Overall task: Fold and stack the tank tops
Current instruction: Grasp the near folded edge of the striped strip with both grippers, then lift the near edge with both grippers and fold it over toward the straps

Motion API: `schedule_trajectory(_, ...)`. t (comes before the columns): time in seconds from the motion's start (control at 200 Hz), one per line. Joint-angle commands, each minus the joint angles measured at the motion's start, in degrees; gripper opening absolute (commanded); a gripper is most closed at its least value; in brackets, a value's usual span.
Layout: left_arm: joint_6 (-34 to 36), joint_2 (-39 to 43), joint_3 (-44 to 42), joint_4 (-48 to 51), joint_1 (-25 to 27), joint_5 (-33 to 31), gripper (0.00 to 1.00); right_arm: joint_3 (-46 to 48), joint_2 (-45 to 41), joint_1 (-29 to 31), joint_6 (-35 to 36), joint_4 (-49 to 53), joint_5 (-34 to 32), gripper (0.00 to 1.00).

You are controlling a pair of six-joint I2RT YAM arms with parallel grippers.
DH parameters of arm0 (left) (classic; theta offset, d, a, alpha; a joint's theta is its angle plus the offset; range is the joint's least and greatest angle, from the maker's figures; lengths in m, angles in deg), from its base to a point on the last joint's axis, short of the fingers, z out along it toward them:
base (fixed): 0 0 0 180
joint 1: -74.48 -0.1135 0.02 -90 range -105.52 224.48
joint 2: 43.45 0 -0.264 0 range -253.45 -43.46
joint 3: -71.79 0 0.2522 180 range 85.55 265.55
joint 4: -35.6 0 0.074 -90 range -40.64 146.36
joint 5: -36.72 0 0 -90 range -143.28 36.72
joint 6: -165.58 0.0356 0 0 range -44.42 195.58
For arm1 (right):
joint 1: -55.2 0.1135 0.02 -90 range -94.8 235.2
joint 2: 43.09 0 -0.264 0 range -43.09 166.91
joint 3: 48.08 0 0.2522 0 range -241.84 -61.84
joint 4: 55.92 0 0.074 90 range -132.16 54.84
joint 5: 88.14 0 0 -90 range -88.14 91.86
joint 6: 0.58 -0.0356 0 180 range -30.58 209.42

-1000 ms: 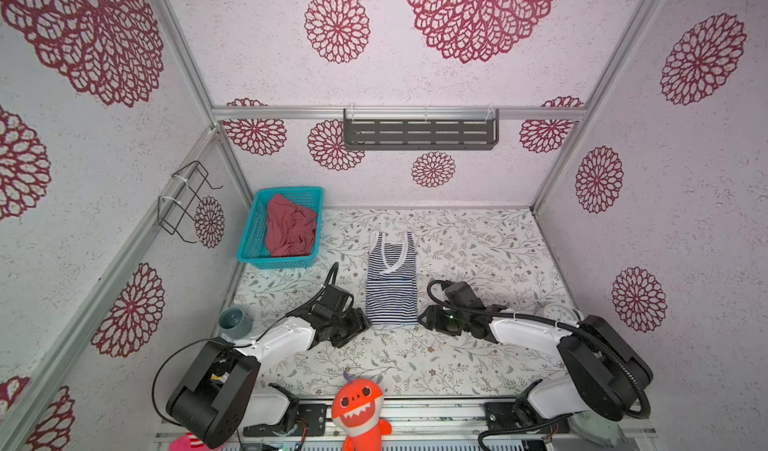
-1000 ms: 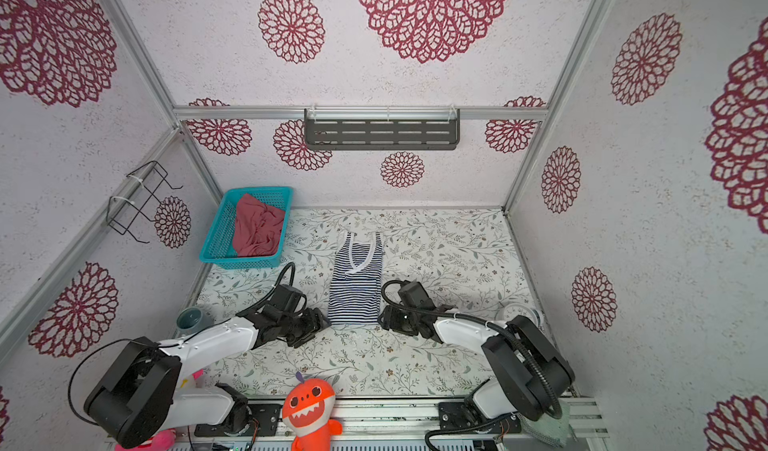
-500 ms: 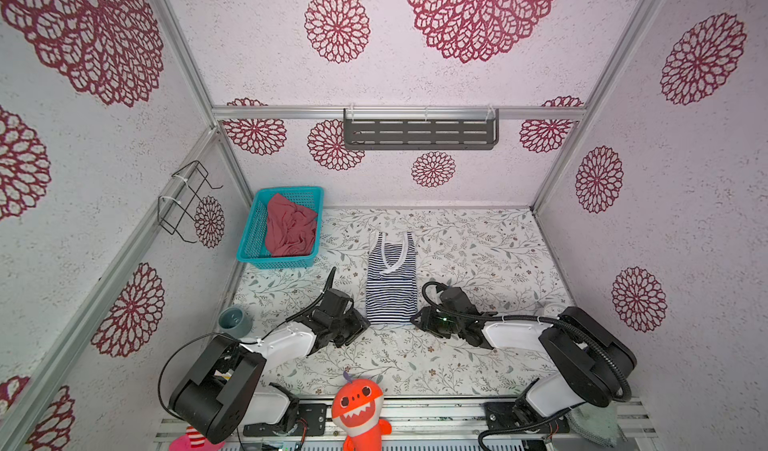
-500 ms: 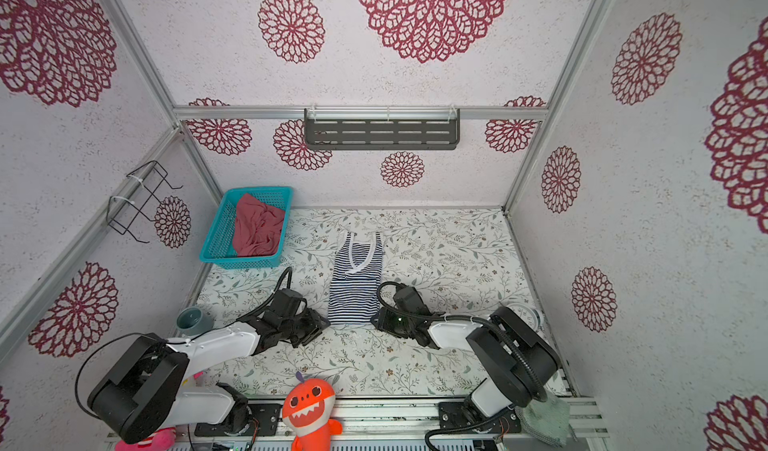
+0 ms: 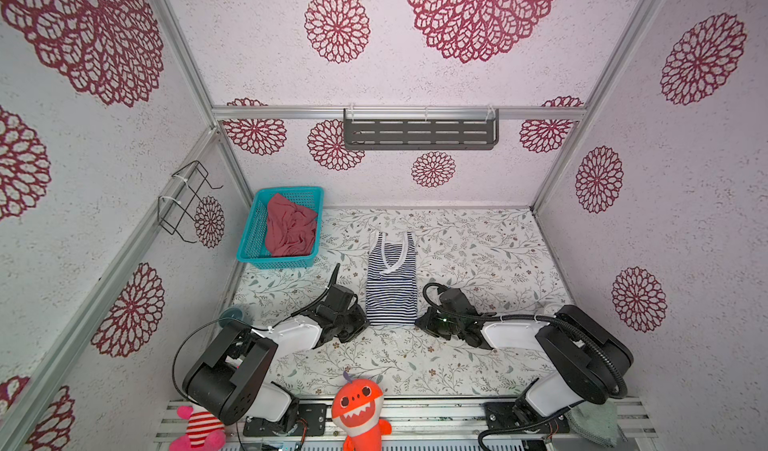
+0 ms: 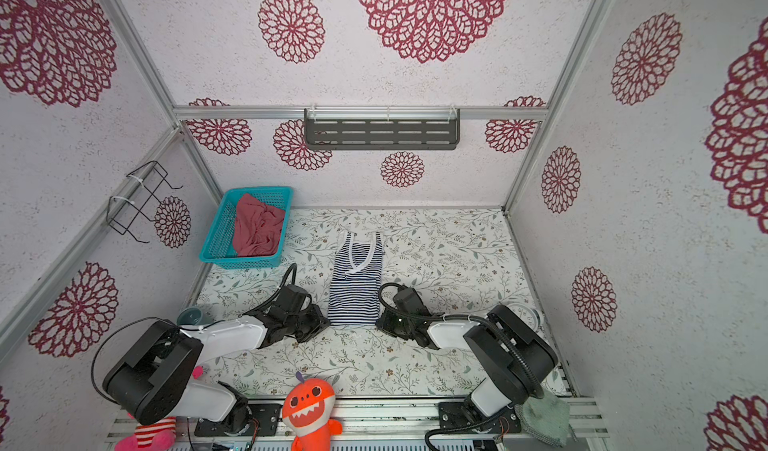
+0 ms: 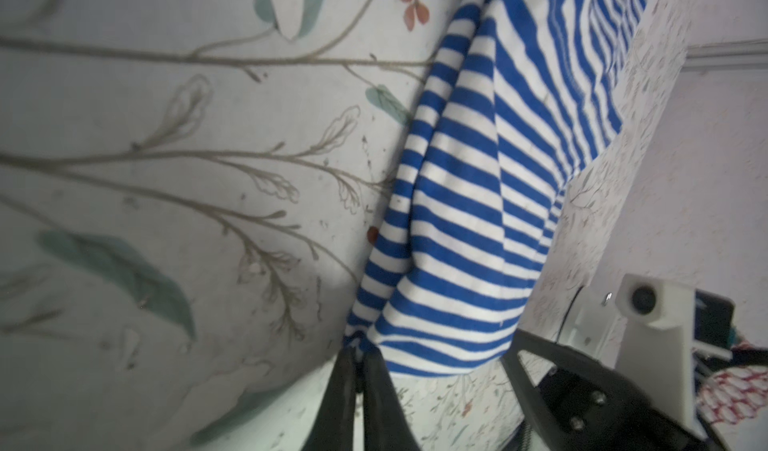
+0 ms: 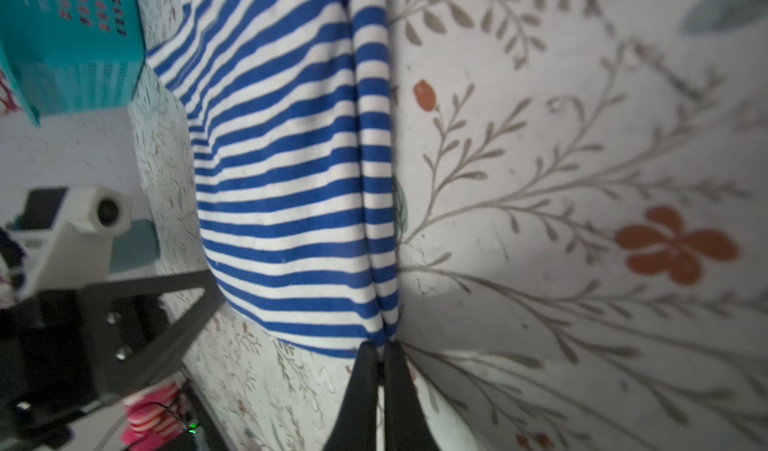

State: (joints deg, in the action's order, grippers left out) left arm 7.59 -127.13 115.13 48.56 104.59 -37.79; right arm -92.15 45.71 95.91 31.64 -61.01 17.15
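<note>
Striped top (image 5: 391, 287) lies flat at mid-table (image 5: 478, 253), straps toward the back wall and hem toward the arms. I find the left gripper (image 5: 365, 322) at the near left hem corner and the right gripper (image 5: 417, 322) at the near right one.

Both top views hide the jaws under the gripper bodies, so I cannot read the grip from there. The wrist views settle it. In the left wrist view, the left gripper (image 7: 360, 355) has its fingers pressed narrow with the hem corner pinched between them. In the right wrist view, the right gripper (image 8: 380, 347) clamps the opposite corner the same way. Both wrist views also show doubled layers of cloth along each long edge, which the top views barely show.

The red top (image 5: 291, 231) sits crumpled in the teal basket (image 5: 249, 245) at the back left of the table, well apart from the striped top. The right wrist view catches only the basket wall (image 8: 70, 46), not its contents.

A white dial (image 6: 525, 316) beside the right arm shows clearly in one top view only. An orange plush (image 5: 359, 411) stands at the front rail.
</note>
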Motion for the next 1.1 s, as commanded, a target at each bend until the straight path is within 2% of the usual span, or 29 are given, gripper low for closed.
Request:
schedule_trajectory(0.0, 1.9, 0.6, 3.8, 3.7, 1.2, -1.4, 0.00, -2.4, -2.3, 0.4, 2.2, 4.0, -0.3, 0.00)
schedule_trajectory(0.155, 3.3, 6.3, 7.2, 12.5, 3.7, -5.1, 0.00, -3.8, -8.2, 1.4, 4.3, 10.2, -2.0, 0.00)
schedule_trajectory(0.43, 1.5, 20.2, 10.4, 24.5, 9.9, -14.0, 0.00, -5.7, -24.4, 4.4, 7.7, 26.2, -6.7, 0.00)
schedule_trajectory(0.615, 3.7, 23.4, 15.5, 29.8, 11.6, -18.0, 0.00, -8.9, -30.4, 4.8, 9.9, 32.2, -7.5, 0.00)
schedule_trajectory(0.826, 10.5, 21.0, 21.4, 31.2, 9.4, -20.6, 0.00, -17.9, -27.5, 4.1, 17.3, 40.1, -11.7, 0.00)
schedule_trajectory(1.091, 18.9, 9.2, 28.3, 25.3, 1.5, -14.1, 0.00, -25.0, -18.0, -2.9, 24.5, 38.0, -9.1, 0.00)
